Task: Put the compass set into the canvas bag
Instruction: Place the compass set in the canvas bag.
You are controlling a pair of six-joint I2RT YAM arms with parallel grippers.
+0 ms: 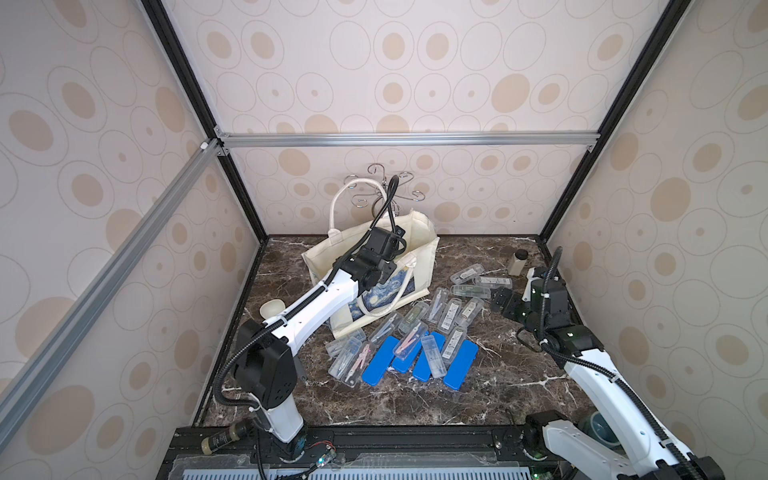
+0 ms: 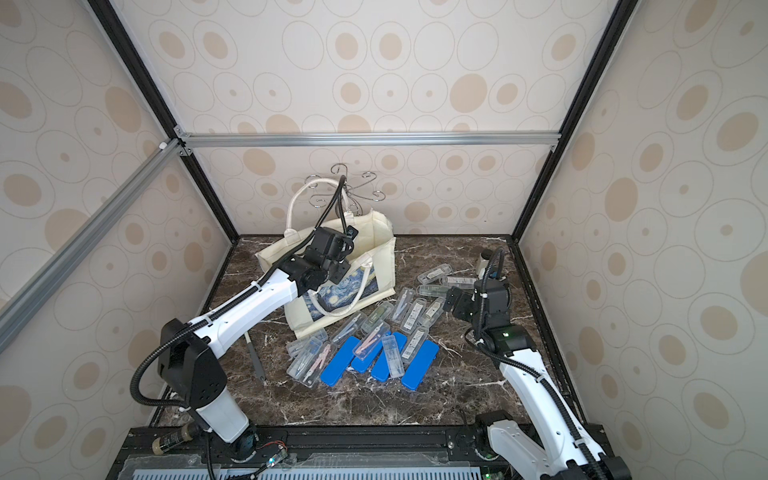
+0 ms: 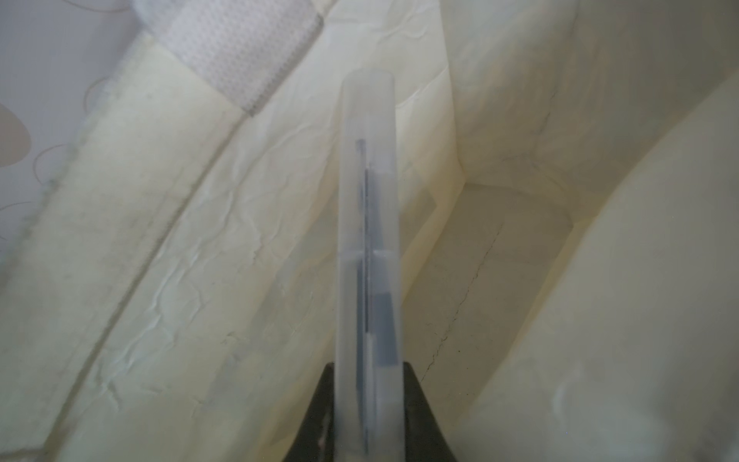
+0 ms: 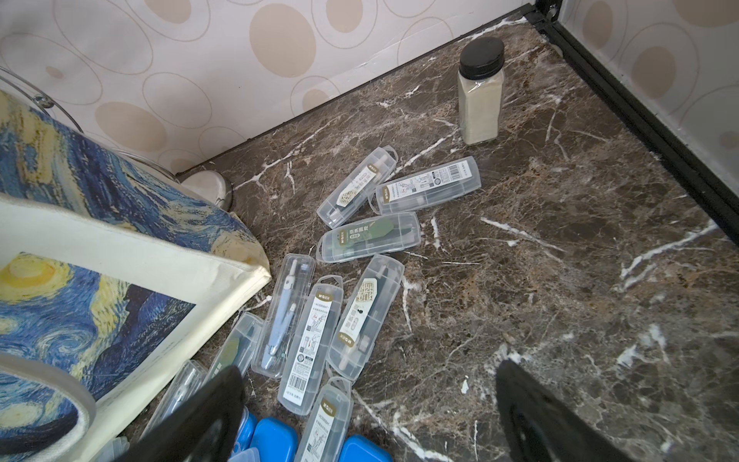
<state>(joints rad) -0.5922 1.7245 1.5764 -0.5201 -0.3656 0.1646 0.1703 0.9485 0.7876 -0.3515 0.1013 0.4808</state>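
Right wrist: black-lidded jar point(image 4: 480, 100), clear compass cases point(image 4: 370, 240) near canvas bag point(image 4: 120, 248)

canvas bag point(image 3: 200, 280) matt creased cloth; compass set point(image 3: 368, 200) frosted plastic; table point(image 4: 560, 240) glossy marble.

This is a robot test cell in a lab, not a lived-in room. A marble-patterned tabletop point(image 1: 415, 399) is boxed in on the left, right and far sides by wallpapered panels point(image 1: 374, 62) set in a bare aluminium frame point(image 1: 407, 139). A left arm point(image 1: 316, 307) and a right arm point(image 1: 598, 378) stand on a black rail point(image 1: 395, 438) at the near edge, and many alike clear compass cases point(image 1: 451, 309) lie mid-table like staged props.
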